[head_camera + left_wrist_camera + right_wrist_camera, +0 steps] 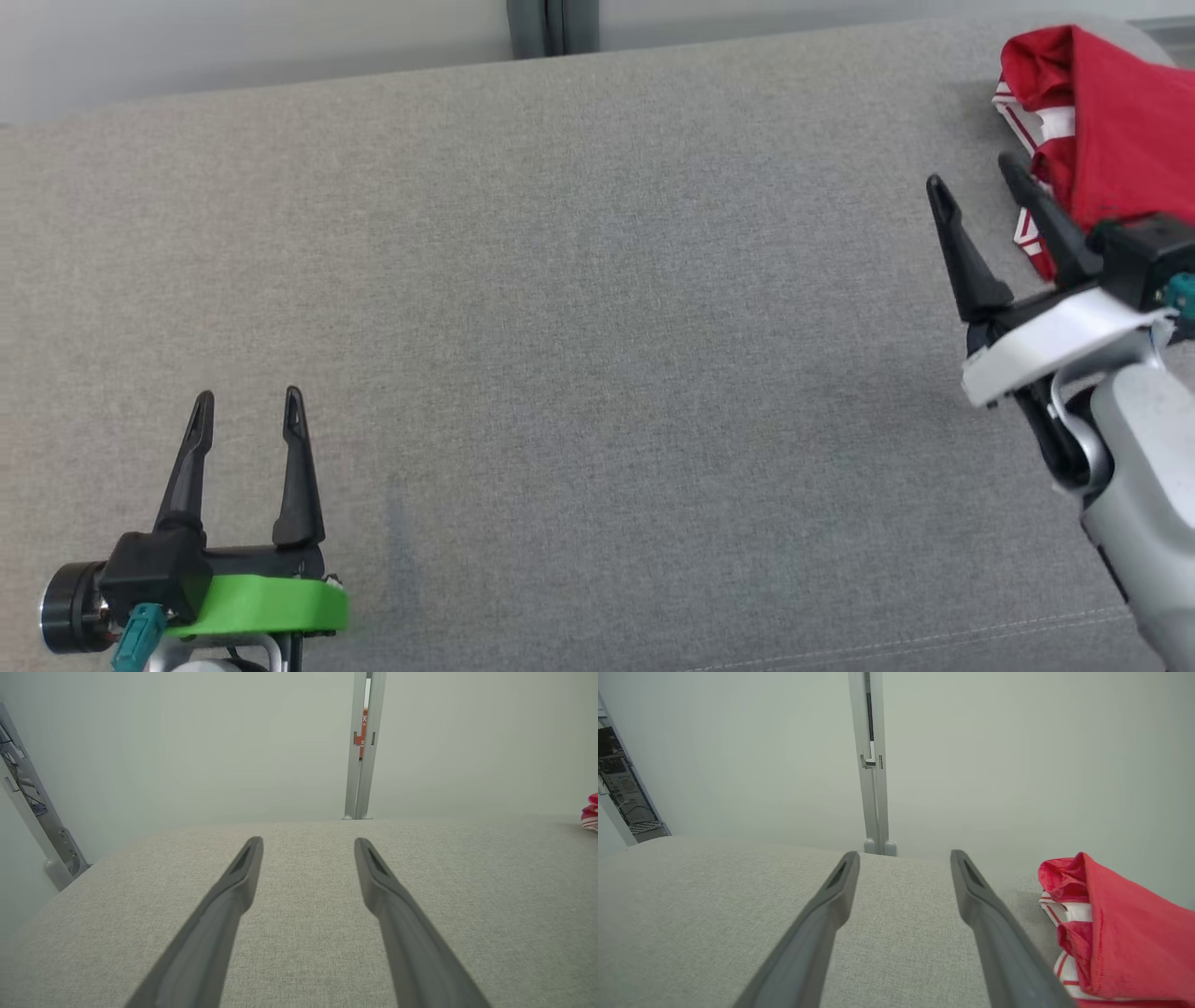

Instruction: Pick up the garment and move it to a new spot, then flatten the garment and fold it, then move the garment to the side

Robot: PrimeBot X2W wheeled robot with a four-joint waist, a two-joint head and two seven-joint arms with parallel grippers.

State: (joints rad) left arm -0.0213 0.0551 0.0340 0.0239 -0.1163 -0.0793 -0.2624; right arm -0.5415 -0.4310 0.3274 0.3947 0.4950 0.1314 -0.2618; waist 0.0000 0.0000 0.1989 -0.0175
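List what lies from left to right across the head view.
left gripper → bare grey fabric → right gripper → garment

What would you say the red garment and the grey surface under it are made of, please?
The garment: apparently thin cloth, matte red with white striped parts; it creases softly and shows a stitched edge. The surface: apparently coarse-woven grey upholstery fabric, matte; the weave grain and a seam show.
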